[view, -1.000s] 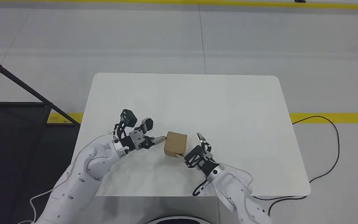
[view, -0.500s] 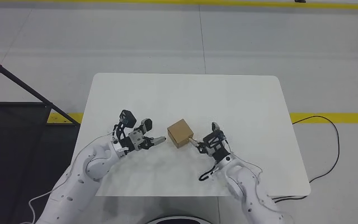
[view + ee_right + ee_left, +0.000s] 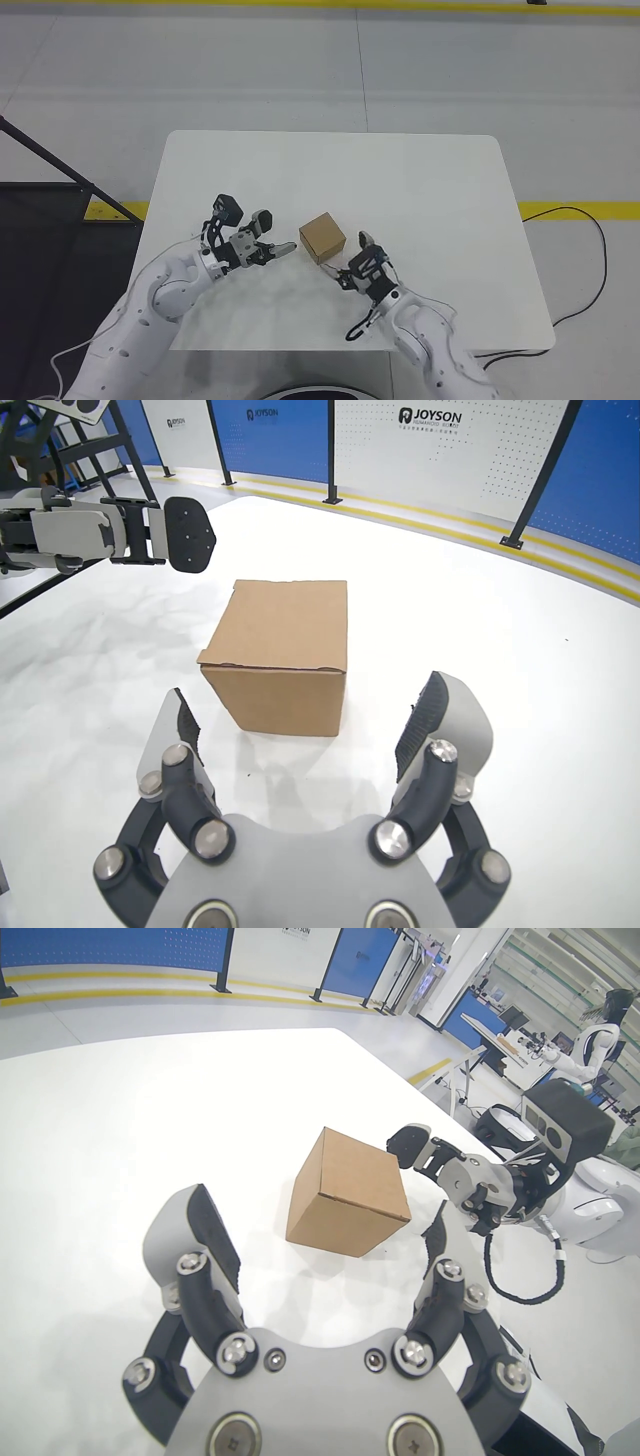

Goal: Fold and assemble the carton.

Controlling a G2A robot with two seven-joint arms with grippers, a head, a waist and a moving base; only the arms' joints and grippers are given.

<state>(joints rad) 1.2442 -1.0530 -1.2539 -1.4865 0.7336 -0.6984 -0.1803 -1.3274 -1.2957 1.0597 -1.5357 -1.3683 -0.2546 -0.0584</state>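
The closed brown carton [image 3: 323, 237] stood on the white table [image 3: 430, 180], toward its near edge, between the robot's two arms. The left gripper [image 3: 275, 233] hung just beside one side of it, fingers spread wide with nothing between them. The right gripper [image 3: 348, 257] faced the opposite side, likewise spread wide and empty, neither touching the cardboard.

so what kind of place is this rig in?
Probably an indoor robotics test hall. Clues: yellow floor lines on the pale floor, blue perforated partition panels standing along the work area, and another white humanoid robot in the background.
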